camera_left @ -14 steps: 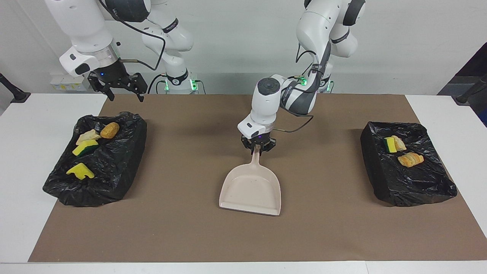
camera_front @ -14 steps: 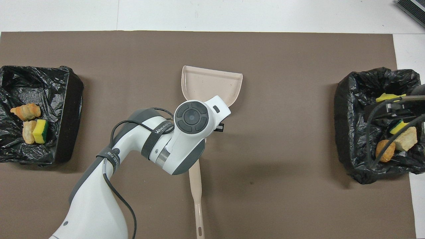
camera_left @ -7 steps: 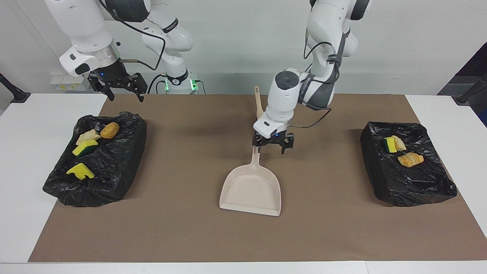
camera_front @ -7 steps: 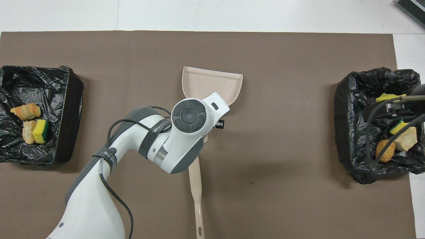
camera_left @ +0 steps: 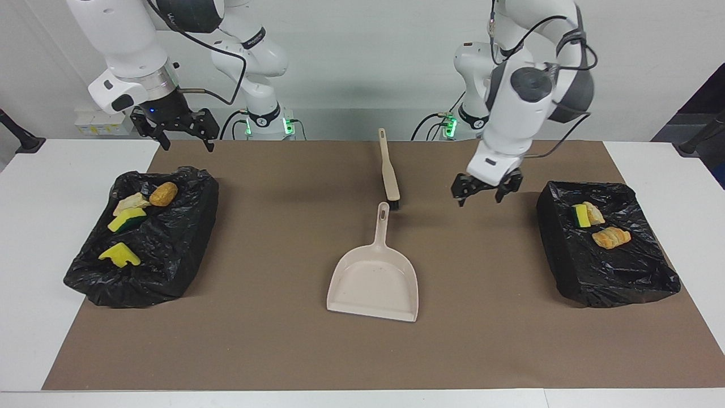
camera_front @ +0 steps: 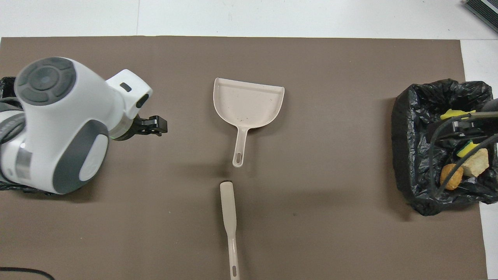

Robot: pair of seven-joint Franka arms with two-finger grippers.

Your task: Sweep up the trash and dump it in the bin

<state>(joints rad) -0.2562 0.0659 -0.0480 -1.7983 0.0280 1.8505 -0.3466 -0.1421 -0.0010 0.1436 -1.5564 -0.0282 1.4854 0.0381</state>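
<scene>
The beige plastic dustpan (camera_left: 374,280) has been released onto the brown tabletop (camera_left: 272,340) mat; the left gripper (camera_left: 486,190), open and empty, has been withdrawn. The right gripper (camera_left: 175,129) is held open. All trash (camera_left: 136,218) is seen inside the black-lined bins (camera_left: 612,272), so the task is judged finished.

facing cam: high, looks at robots | overhead: steep down, forward | shared: mat (camera_left: 272,340), dustpan (camera_left: 374,280)

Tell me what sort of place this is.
Probably a robotics lab: two robot arms at a white table with a brown mat, a dustpan, a brush and bag-lined bins of scraps.
</scene>
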